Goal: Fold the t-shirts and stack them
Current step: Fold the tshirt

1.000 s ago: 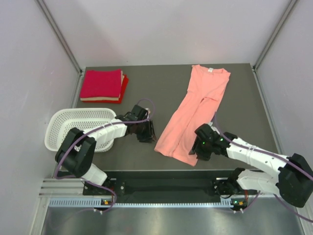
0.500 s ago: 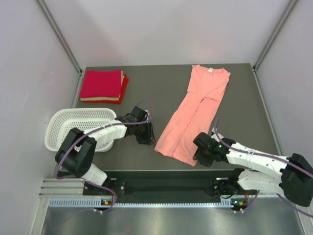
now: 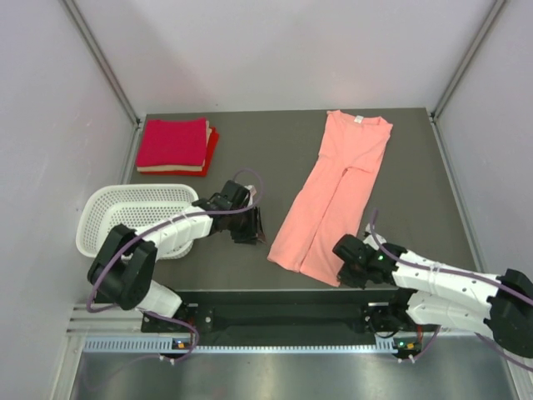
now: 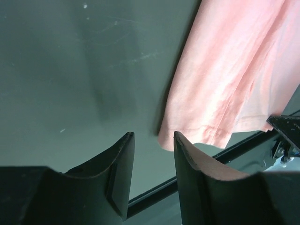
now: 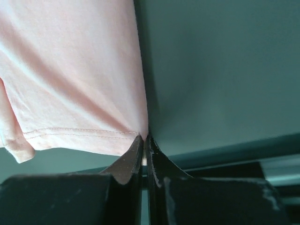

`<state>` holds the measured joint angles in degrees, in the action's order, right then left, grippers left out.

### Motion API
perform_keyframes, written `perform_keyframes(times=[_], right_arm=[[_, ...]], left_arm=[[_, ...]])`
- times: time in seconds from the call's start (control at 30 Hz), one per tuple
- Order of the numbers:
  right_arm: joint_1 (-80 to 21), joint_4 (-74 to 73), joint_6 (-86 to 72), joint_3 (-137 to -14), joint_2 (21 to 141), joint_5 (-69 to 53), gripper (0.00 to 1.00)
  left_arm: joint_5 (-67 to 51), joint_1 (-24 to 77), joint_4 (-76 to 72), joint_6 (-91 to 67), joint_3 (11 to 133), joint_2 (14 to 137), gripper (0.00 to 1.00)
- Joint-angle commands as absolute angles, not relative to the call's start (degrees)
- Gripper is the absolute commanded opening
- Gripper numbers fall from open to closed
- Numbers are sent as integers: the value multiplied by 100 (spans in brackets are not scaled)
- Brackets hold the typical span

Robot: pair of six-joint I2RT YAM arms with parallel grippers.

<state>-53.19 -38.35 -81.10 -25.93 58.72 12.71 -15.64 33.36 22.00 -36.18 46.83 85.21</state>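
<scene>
- A dark grey table stands between pale walls.
- The salmon-pink t-shirt lies flat right of centre; the folded red t-shirts are stacked at the far-left corner.
- The right gripper pinches the pink hem's corner.
- The left gripper is narrowly parted beside the other corner.

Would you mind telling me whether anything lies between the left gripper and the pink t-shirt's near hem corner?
Nothing visible does: only bare table separates the open left gripper from the salmon-pink t-shirt, whose hem corner lies just ahead. The right gripper is shut on the hem's other corner.
</scene>
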Motion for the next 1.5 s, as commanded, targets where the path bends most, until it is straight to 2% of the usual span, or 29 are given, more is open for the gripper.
perform_keyframes(times=[0.0, 0.2, 0.6, 1.17, 1.4, 1.47], right_arm=[[-5423, -4850, -8051, -2487, 5337, 1494, 0], [-5414, -5062, -7893, -2470, 5027, 1380, 0], [-5423, -5545, -7840, -2935, 5115, 1547, 0], [-5432, -5537, -7954, -2821, 4851, 1547, 0], [-5432, -5537, -7954, -2804, 4816, 1538, 0], [-5440, -5598, -7945, -2812, 4799, 1521, 0]], left_arm=[[-1748, 3410, 2259, -3402, 4641, 8166, 45], [-2486, 3577, 2048, -3243, 4500, 8332, 47], [-3093, 3841, 1196, -3577, 4008, 8956, 47], [-3024, 3885, 536, -4342, 3893, 9193, 46], [-2944, 4016, 554, -4351, 3876, 9430, 40], [-2901, 4043, 589, -4359, 3867, 9457, 29]])
